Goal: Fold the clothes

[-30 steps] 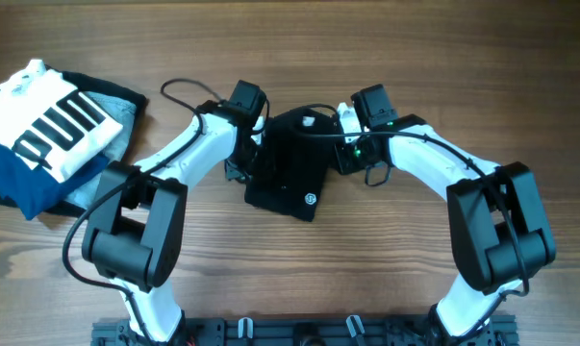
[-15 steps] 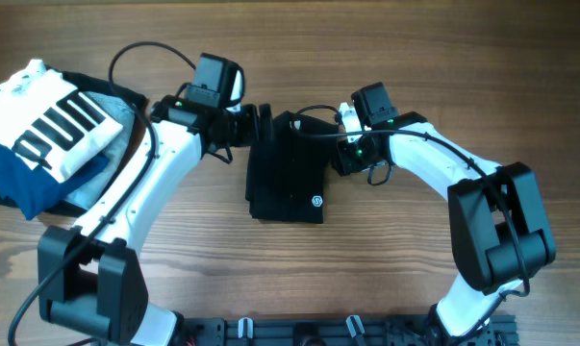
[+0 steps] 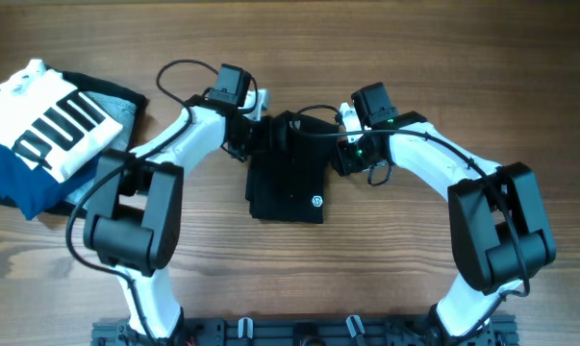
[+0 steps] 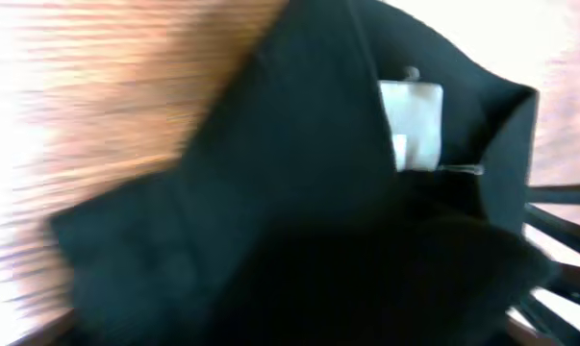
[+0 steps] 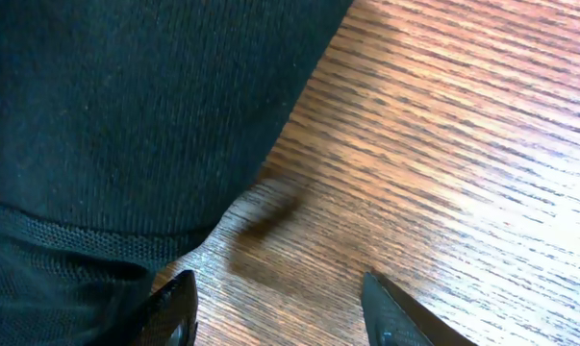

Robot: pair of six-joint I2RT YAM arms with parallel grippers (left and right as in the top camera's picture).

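The clothes, a black T-shirt (image 3: 288, 178), lie folded into a compact rectangle at the table's middle, with a small round white logo (image 3: 316, 202) near the front right corner. My left gripper (image 3: 264, 135) is at the shirt's back left edge. Its wrist view is blurred and filled with black fabric (image 4: 270, 192) and a white neck label (image 4: 412, 115), and the jaws are lost in the dark. My right gripper (image 5: 280, 312) stands open over bare wood at the shirt's right edge (image 5: 126, 115), its left finger (image 5: 177, 306) beside the hem. Overhead, the right gripper (image 3: 340, 154) is beside the shirt.
At the far left is a pile of garments: a white one with black lettering (image 3: 49, 120) on a blue one (image 3: 20, 187) and a grey one (image 3: 121, 115). A black cable (image 3: 314, 109) arcs over the shirt's back edge between the two wrists.
The shirt went from tilted to lying square. My left arm drew back to the left, then returned to the shirt's back left edge. My right gripper opened and stayed in place.
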